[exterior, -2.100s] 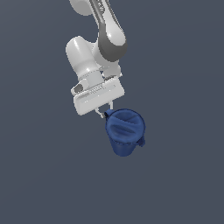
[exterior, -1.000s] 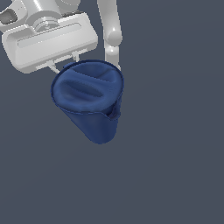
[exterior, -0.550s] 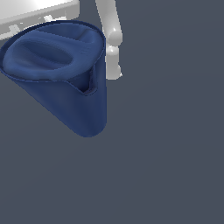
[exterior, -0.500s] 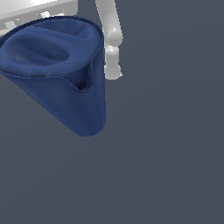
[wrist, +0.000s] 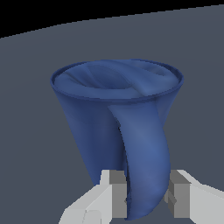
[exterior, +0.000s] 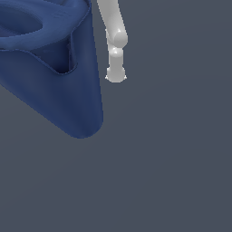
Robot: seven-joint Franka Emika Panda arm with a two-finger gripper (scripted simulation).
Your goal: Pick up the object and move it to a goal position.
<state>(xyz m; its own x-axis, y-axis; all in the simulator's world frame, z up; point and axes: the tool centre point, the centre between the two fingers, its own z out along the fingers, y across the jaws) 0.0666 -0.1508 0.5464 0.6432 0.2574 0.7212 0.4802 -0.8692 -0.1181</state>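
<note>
The object, a dark blue pitcher (exterior: 59,77), fills the upper part of the exterior view's left, very close to the camera and well above the grey floor, with its lid partly cut off by the frame. In the wrist view the pitcher (wrist: 105,113) shows its round lid and its side handle (wrist: 146,162). My gripper (wrist: 146,192) is shut on that handle, one pale finger (wrist: 114,192) on each side. In the exterior view the gripper itself is out of frame; only a white arm link (exterior: 115,43) shows behind the pitcher.
A plain dark grey floor (exterior: 172,172) lies under everything, and no other object shows in either view.
The pitcher has risen and come much nearer the exterior camera, growing until it runs off the frame's top and left. The gripper holding it has passed out of that view.
</note>
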